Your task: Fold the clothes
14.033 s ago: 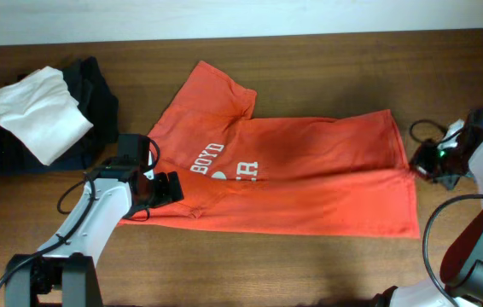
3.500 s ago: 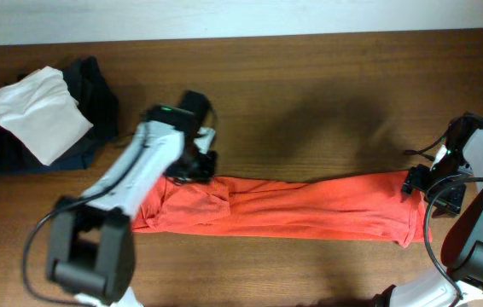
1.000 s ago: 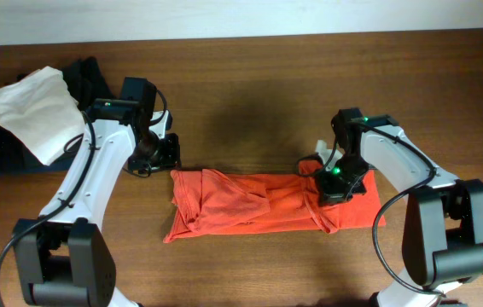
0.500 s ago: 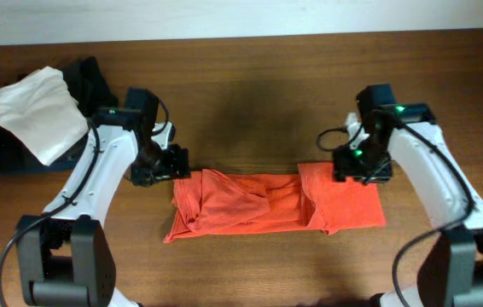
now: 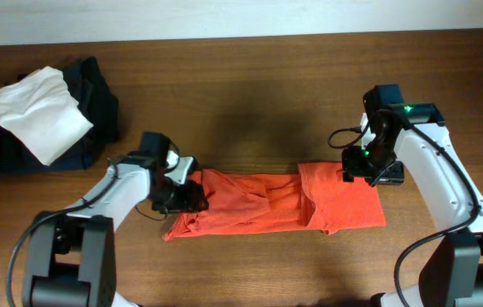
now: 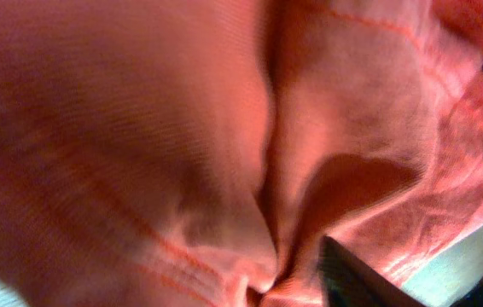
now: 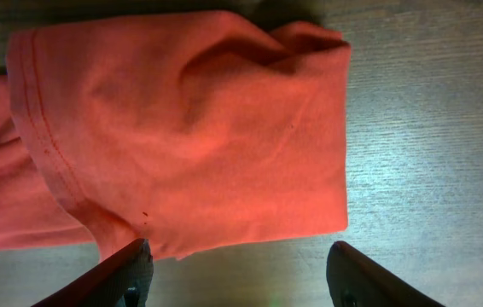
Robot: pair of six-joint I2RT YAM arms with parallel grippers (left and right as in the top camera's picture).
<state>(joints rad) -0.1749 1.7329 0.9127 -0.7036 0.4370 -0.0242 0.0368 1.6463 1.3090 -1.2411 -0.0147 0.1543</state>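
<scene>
The orange-red T-shirt [image 5: 267, 203] lies bunched into a long band on the wooden table [image 5: 258, 94], stretched between the two claws. The left gripper [image 5: 186, 194] sits on the band's crumpled end, touching the cloth — whether its jaws pinch anything cannot be told from above. The right gripper [image 5: 359, 169] hangs at the opposite end, over the far corner of a flatter flap folded across the band; the flap spreads nearer the robot than that claw and toward the left claw. Well beyond the left claw, out to its left and farther up the table, a folded white garment [image 5: 37, 115] rests on a dark pile [image 5: 96, 89] — apart from the shirt.
</scene>
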